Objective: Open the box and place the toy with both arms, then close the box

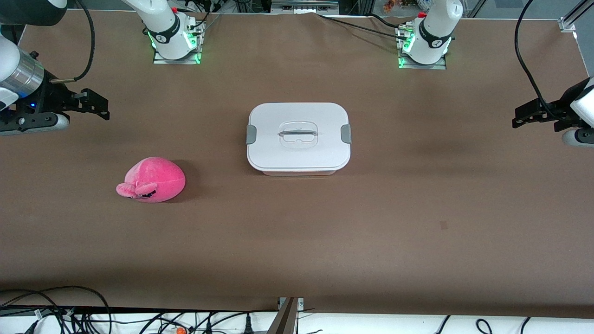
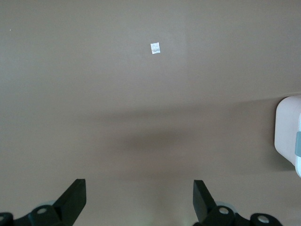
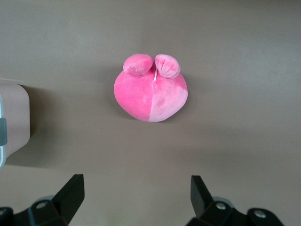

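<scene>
The box (image 1: 298,138) stands in the middle of the table with its white lid on, a grey clip (image 1: 250,134) at each end and a clear handle (image 1: 297,133) on top. The pink plush toy (image 1: 153,180) lies on the table toward the right arm's end, nearer the front camera than the box. My right gripper (image 1: 97,105) is open and empty, held up over the table at the right arm's end. My left gripper (image 1: 523,116) is open and empty, held up at the left arm's end. The right wrist view shows the toy (image 3: 151,93) and a box corner (image 3: 13,120).
The brown table (image 1: 297,241) bears a small pale mark (image 2: 155,48) toward the left arm's end. Both arm bases (image 1: 176,39) stand along the edge farthest from the front camera. Cables (image 1: 55,311) hang along the nearest edge. The left wrist view catches a box end (image 2: 289,132).
</scene>
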Available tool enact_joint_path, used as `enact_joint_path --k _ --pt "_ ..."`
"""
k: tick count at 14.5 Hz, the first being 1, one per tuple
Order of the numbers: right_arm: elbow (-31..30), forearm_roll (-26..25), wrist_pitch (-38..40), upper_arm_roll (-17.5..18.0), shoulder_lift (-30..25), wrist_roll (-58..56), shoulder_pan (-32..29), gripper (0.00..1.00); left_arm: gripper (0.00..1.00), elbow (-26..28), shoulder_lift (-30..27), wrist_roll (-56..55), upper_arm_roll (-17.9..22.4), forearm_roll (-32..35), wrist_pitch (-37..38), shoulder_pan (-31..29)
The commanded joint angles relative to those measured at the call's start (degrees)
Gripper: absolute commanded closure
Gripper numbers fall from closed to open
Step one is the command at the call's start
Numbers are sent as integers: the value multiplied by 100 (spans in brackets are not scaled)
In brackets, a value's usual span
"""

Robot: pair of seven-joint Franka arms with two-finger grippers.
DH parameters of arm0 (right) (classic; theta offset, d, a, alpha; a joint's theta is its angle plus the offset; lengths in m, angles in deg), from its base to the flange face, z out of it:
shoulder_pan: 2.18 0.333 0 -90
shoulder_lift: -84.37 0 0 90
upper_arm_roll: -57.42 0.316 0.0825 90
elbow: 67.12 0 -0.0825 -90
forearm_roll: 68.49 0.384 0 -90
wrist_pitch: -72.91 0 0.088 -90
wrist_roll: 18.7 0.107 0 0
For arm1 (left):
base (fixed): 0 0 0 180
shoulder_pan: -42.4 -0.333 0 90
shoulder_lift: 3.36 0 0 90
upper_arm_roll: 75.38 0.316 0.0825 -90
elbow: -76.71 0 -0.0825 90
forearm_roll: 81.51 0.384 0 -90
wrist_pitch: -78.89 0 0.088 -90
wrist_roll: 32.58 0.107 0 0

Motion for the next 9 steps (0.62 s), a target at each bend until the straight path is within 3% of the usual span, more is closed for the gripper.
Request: enact_joint_path --k 1,9 --pt "116 -41 92 -6 28 -8 11 0 0 -110 43 33 0 -102 7 0" --pt "116 -32 101 -6 28 -8 11 0 0 -119 122 24 8 -155 -2 -17"
